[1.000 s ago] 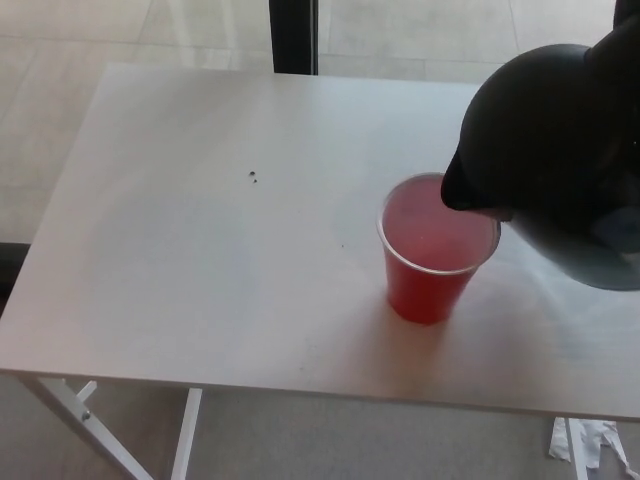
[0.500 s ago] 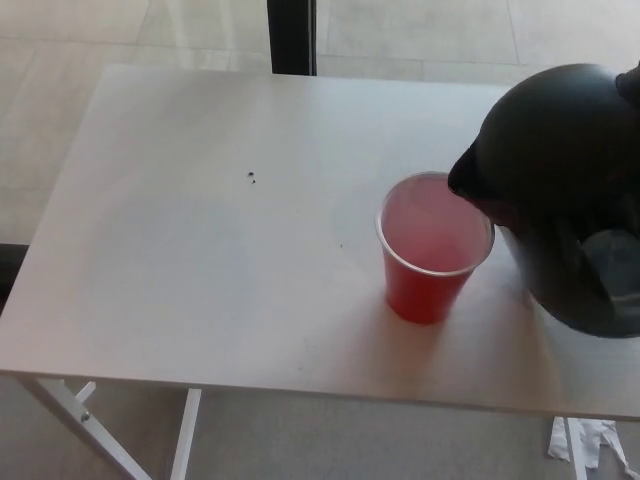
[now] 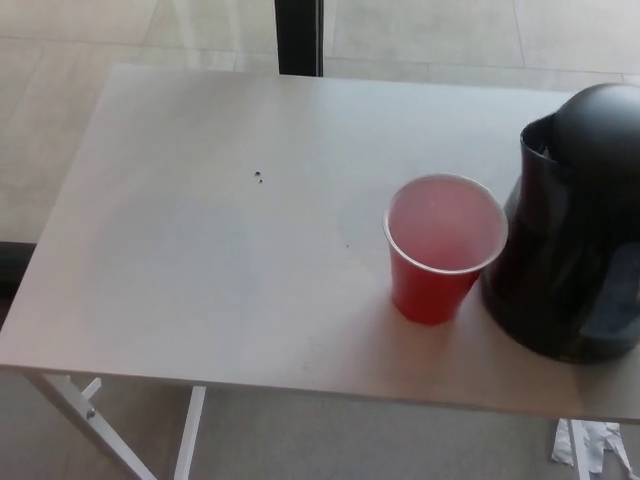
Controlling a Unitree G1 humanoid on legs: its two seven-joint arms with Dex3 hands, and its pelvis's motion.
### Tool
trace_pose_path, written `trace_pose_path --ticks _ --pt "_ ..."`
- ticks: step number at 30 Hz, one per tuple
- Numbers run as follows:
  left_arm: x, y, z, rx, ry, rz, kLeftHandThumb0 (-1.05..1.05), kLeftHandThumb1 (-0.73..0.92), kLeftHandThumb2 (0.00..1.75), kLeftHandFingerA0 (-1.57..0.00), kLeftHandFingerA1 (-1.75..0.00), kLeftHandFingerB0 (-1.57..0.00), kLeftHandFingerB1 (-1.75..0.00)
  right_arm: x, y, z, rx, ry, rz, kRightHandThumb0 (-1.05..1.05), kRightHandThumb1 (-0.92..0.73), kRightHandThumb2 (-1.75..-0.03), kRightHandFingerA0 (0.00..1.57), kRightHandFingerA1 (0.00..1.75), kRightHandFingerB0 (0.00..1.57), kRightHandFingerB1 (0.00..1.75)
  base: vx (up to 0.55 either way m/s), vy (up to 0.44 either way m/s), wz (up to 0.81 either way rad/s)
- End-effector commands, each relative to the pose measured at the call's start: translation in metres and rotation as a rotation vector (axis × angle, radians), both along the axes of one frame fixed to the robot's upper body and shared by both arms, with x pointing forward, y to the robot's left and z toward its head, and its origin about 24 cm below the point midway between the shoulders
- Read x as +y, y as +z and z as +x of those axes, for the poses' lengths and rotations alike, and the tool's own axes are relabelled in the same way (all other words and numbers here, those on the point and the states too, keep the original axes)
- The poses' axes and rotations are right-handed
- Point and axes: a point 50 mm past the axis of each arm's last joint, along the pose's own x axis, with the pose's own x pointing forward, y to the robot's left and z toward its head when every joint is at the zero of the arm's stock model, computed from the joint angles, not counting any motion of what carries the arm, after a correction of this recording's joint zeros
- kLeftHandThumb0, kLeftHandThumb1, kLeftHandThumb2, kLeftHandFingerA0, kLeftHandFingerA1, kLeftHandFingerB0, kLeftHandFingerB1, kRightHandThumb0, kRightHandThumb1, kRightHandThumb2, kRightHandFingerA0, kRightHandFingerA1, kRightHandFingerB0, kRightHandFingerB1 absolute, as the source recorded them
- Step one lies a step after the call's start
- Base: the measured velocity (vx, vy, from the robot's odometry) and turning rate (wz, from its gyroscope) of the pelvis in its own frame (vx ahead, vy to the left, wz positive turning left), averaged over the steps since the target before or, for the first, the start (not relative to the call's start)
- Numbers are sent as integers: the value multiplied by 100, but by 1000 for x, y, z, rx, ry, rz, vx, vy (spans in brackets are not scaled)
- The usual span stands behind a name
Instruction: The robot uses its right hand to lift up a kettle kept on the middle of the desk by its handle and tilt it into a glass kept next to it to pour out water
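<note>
A black kettle [image 3: 575,240] stands upright on the white desk [image 3: 200,250] at the right edge of the head view, its right side cut off by the frame. Its spout [image 3: 535,140] faces left. Just left of it, almost touching, stands a red plastic cup [image 3: 440,255] with a white rim and pale pink liquid inside. Neither of my hands shows in this view; the kettle's handle is out of the picture.
Two tiny dark specks [image 3: 259,177] lie mid-desk. A black post [image 3: 298,35] rises behind the desk's far edge. White desk legs [image 3: 90,420] show at lower left, and a crumpled white scrap [image 3: 590,445] lies on the floor at lower right.
The kettle has swung back from its tilt over the cup and come down upright on the desk to the cup's right. The cup has stayed put.
</note>
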Motion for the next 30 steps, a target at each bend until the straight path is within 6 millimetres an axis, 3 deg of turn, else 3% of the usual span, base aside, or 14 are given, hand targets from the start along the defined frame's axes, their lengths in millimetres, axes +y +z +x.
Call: trace_pose_path --ticks 1,2,7,8,9,11,13,14,15,18,19,22,23,30 --pt "1 0 -4 -5 16 -2 -92 92 78 -49 -49 -33 -40 -13 -12 -6 -32 -81 71 -22 -56 -87 83 171 79 112 0 0 0" --pt "1 -1 -4 -3 17 -2 -86 79 119 -45 -59 -24 -49 -15 -15 -7 -37 -83 112 -12 -53 -90 87 175 73 128 0 0 0" --pt "1 -1 -4 -9 19 -8 -94 84 120 -47 -59 -28 -50 -19 -33 -13 -38 -28 241 -17 -44 -110 85 155 92 109 0 0 0" --pt "1 0 -4 -9 16 -3 -94 84 120 -47 -59 -28 -50 -17 -35 -14 -20 12 284 -15 -46 -110 74 134 82 85 0 0 0" --pt "1 0 -4 -10 18 -5 -90 81 119 -46 -59 -27 -50 -16 -35 -15 3 51 288 -33 -64 -59 77 117 46 42 0 0 0" --pt "1 -1 -4 -7 22 -5 -94 84 119 -47 -59 -29 -50 -17 -35 -18 86 180 343 -36 -44 -93 47 69 0 45 0 0 0" --pt "1 -1 -4 -14 24 -11 -94 83 119 -47 -59 -28 -50 -18 -34 -19 128 229 343 -53 -60 -62 34 45 9 17 0 0 0" --pt "1 -1 -5 -13 28 -11 -95 83 119 -47 -59 -28 -50 -18 -33 -20 154 283 334 -70 -44 -83 2 41 0 13 0 0 0" --pt "1 -1 -5 -11 29 -9 -94 83 119 -48 -59 -28 -50 -17 -32 -20 175 320 297 -85 -51 -85 0 4 0 0 0 0 0" --pt "2 0 -4 -10 28 -7 -90 82 119 -46 -59 -26 -50 -18 -27 -22 187 349 323 -89 -48 -83 0 0 0 0 0 0 0" --pt "2 0 -4 -10 25 -9 -89 92 81 -49 -51 -27 -39 -17 -24 -22 188 358 342 -92 -48 -84 0 0 0 0 0 0 0" --pt "1 -1 -5 -9 30 -16 -89 92 77 -51 -50 -31 -37 -18 -19 -23 165 391 370 -91 -42 -79 0 0 0 0 0 0 0" --pt "1 -1 -5 -8 30 -16 -89 92 78 -51 -50 -31 -37 -18 -18 -23 162 394 371 -92 -53 -57 0 0 0 0 0 0 0" --pt "1 -2 -5 7 30 -11 -93 84 120 -47 -59 -28 -50 -25 -12 -24 119 421 397 -94 -54 -57 0 0 0 0 0 0 0"
